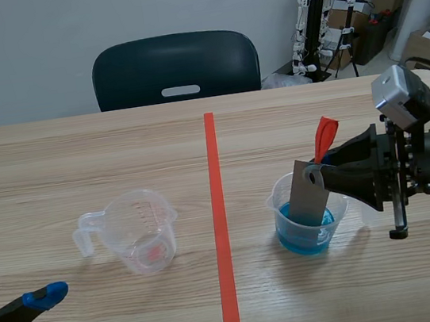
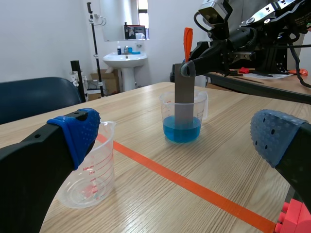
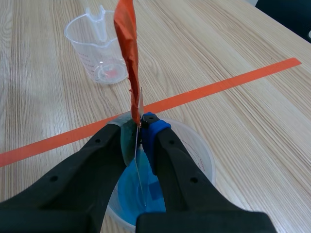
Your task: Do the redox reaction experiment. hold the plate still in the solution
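One plate [image 1: 306, 194], pinched at its top edge by the right gripper [image 1: 318, 169], dips into the cup [image 1: 312, 235] of blue liquid; left gripper [image 2: 177, 138] spread wide, well apart

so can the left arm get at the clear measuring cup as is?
Probably yes. The left end effector is open, the clear measuring cup stands on its side of the tape line with nothing between them, and the right end effector is across the line, shut on the plate.
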You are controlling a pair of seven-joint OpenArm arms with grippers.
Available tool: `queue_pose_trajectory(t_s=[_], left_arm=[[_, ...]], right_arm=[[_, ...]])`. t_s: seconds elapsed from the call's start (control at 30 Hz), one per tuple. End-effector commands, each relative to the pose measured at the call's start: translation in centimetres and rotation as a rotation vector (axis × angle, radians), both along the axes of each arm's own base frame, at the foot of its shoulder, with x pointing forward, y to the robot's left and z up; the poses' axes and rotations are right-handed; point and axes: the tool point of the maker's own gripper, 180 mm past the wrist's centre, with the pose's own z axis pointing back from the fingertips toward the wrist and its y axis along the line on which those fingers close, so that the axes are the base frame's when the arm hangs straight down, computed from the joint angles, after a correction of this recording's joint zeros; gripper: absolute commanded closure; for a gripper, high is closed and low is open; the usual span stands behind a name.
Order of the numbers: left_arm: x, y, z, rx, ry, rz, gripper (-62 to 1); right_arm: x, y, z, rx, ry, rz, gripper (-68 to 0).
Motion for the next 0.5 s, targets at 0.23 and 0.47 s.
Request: queue_pose_trajectory(t_s=[0.23,0.47], left_arm=[[-0.23,0.26,1.03,-0.044,-0.032,0.004,-62.3],[-0.23,0.26,1.03,-0.044,-0.032,0.004,-62.3]], right_arm=[[0.56,-0.20,1.15,0.023,-0.023,-0.003,-0.6],[0.64,-0.18,1.38,0.036,-0.026,-0.007,-0.6]])
